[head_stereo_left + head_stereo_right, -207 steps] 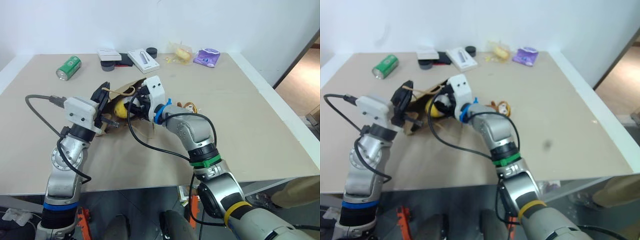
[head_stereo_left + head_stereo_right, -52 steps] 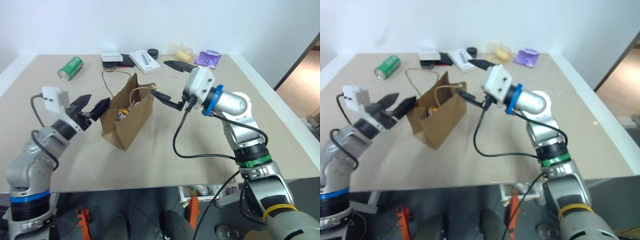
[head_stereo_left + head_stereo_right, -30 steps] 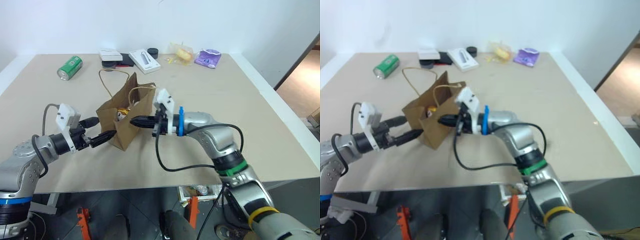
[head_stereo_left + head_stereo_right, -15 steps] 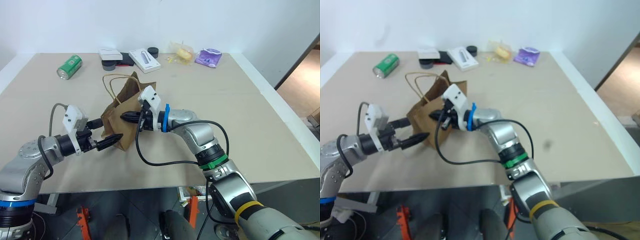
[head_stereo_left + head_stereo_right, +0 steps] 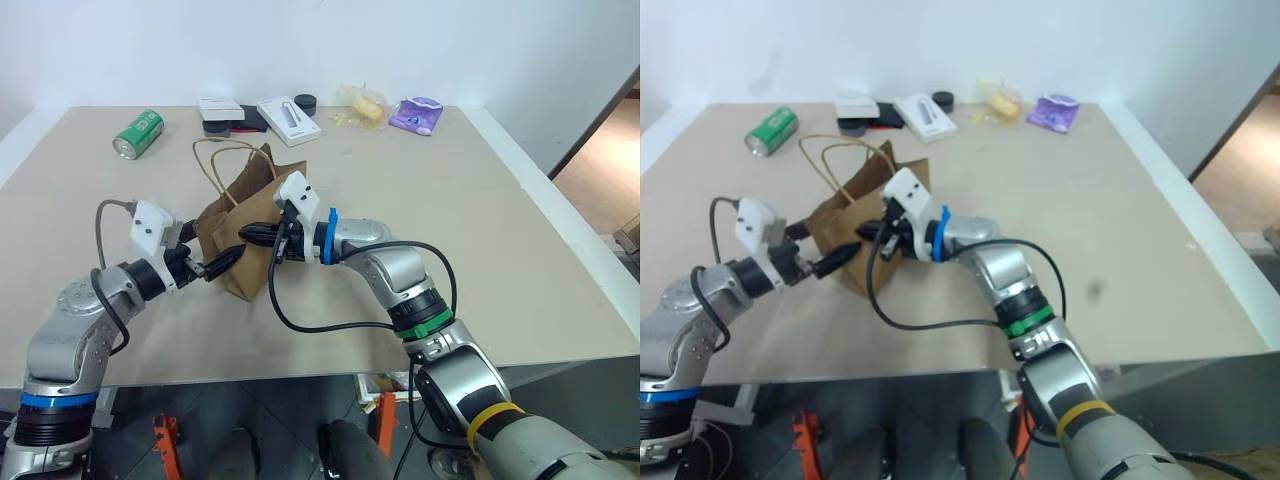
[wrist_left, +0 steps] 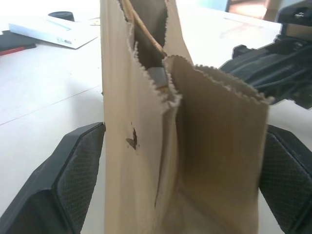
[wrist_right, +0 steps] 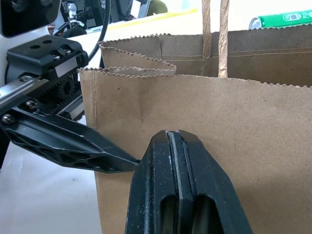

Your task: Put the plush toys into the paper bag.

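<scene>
Paper bag (image 5: 240, 235) is seen upright near the middle of the table (image 5: 520, 260), its mouth up and its cord handles (image 5: 215, 160) looped above it. It appears to be stood this way so that whatever is inside stays in; the plush toys cannot be made out, the interior being hidden, so whether both are inside cannot be told.

Behind it, along the far edge, a green can (image 5: 137, 135), a white box (image 5: 288, 120), a wrapped yellowish item (image 5: 364, 104) and a purple packet (image 5: 414, 114) are left well apart from the work.

The left gripper (image 5: 218, 263) is brought in level at one narrow end of the bag, its fingers spread wide so that the end lies between them; this is judged to be a bracing or squaring of the bag, not a pinch. The right gripper (image 5: 252, 235) is pointed at the broad side facing the robot, its fingers pressed together, nothing held, probably to steady or nudge the panel.

From the head views the whole layout is given, but not the contacts. In the left wrist view the spread pads (image 6: 73, 165) are shown on either side of the bag's folded gusset, with a small dark mark (image 6: 132, 141) on the paper. In the right wrist view the closed fingertips (image 7: 175, 146) are shown right at the paper, beside one finger of the left gripper at the corner.
</scene>
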Motion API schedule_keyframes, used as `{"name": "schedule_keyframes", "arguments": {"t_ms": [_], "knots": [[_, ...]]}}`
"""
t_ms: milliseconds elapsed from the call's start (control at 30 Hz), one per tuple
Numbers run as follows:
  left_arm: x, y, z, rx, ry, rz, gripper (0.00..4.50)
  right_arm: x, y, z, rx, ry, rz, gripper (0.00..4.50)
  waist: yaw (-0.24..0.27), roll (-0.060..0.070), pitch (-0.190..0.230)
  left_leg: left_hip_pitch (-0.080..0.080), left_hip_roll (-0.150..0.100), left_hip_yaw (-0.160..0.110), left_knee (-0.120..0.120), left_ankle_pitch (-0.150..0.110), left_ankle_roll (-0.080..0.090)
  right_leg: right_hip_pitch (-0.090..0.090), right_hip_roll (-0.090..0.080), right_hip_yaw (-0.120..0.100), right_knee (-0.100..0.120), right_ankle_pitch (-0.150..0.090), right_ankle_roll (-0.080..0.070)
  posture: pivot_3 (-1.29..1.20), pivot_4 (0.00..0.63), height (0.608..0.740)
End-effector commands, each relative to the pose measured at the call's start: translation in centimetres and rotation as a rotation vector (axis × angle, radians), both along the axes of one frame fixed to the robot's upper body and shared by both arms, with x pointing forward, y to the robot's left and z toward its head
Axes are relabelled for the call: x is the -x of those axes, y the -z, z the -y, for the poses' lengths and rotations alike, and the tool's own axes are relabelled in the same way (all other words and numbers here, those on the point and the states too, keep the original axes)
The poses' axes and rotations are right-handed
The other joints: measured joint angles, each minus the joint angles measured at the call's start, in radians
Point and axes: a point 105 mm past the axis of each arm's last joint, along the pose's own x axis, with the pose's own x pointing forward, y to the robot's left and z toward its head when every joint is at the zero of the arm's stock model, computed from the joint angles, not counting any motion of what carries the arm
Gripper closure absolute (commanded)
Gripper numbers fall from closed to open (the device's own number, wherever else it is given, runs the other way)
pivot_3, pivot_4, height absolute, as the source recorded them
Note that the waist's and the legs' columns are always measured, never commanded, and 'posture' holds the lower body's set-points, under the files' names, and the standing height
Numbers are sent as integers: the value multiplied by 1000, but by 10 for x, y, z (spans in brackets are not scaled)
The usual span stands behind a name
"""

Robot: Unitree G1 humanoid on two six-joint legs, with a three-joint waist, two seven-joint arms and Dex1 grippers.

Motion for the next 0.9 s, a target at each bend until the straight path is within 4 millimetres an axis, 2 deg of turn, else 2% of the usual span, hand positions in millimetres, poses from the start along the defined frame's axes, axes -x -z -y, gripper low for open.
{"name": "schedule_keyframes", "arguments": {"t_ms": [33,133,200,267,300,333,367,467,500,533,600,700,833,900], "knots": [[3,-6,5,12,1,41,0,4,-24,-1,-49,-19,63,4458,0,0,0,0,0,0,0,0,0,0,0,0,0,0,0,0,150,740],[3,-7,9,34,9,44,0,4,-26,-1,-53,-21,66,4458,0,0,0,0,0,0,0,0,0,0,0,0,0,0,0,0,150,740],[3,-7,11,42,11,46,415,5,-29,-1,-60,-23,69,4500,0,0,0,0,0,0,0,0,0,0,0,0,0,0,0,0,150,740],[3,-7,12,46,11,46,1483,6,-32,-1,-69,-25,73,4500,0,0,0,0,0,0,0,0,0,0,0,0,0,1,0,0,150,740],[3,-8,13,49,11,47,1483,7,-34,-1,-75,-27,77,4500,0,0,0,0,0,0,0,0,0,0,0,0,0,1,0,0,150,740],[3,-8,13,51,10,48,2108,7,-36,0,-80,-30,79,4500,0,0,0,0,0,0,0,0,0,0,0,0,0,1,0,0,150,740],[3,-8,13,52,10,48,2108,8,-38,0,-85,-32,81,4500,0,0,0,0,0,0,0,0,0,0,0,0,0,1,0,0,150,740],[2,-8,13,54,6,52,3414,9,-42,1,-98,-36,84,4500,0,0,0,0,0,0,0,0,0,0,0,0,0,1,0,0,150,740],[2,-8,12,54,5,52,3414,10,-44,3,-103,-37,86,4500,0,0,0,0,0,0,0,0,0,0,0,0,0,1,0,0,150,740],[1,-8,12,55,3,53,4143,9,-48,5,-117,-36,86,4500,0,0,0,0,0,0,0,0,0,0,0,0,0,1,0,0,150,740],[0,-10,9,56,-5,57,4426,10,-62,20,-153,-38,89,4500,0,0,0,0,0,0,0,0,0,0,0,0,0,1,0,0,150,740],[-2,-14,6,61,-8,62,4426,16,-79,45,-189,-63,97,4500,1,0,0,0,0,0,0,0,0,0,0,0,0,1,0,0,150,740],[7,-20,11,70,108,44,4426,39,-99,99,-152,-161,114,4500,5,0,0,-2,-2,-1,1,0,0,0,-2,0,0,-1,3,0,150,740],[15,-26,15,65,205,43,4500,51,-111,137,-112,-206,99,3838,3,0,1,0,-2,0,1,-1,1,2,-2,0,0,-2,3,0,150,740]]}}
